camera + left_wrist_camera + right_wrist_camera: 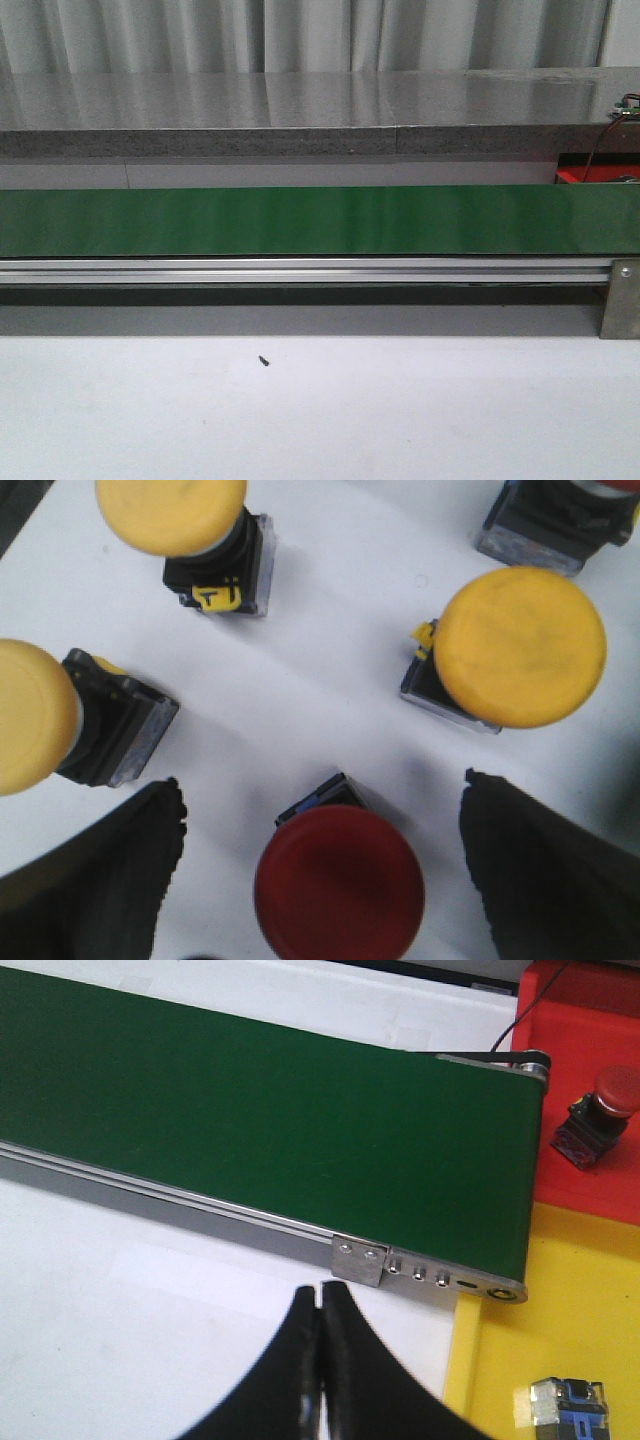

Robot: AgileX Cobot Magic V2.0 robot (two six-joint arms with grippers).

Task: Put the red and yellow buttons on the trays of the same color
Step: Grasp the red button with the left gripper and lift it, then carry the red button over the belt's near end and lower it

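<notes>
The red button [338,880] is being straddled by the wide-open left tool [325,865]; its rigid, smooth, light cap is best gripped sideways.

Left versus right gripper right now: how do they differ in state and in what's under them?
The left gripper has its jaws spread wide; the right gripper has its jaws pressed together, holding nothing. The left sits over a red mushroom-head push button among yellow ones; the right is over bare white table beside the green conveyor belt. Both have black fingers.
</notes>
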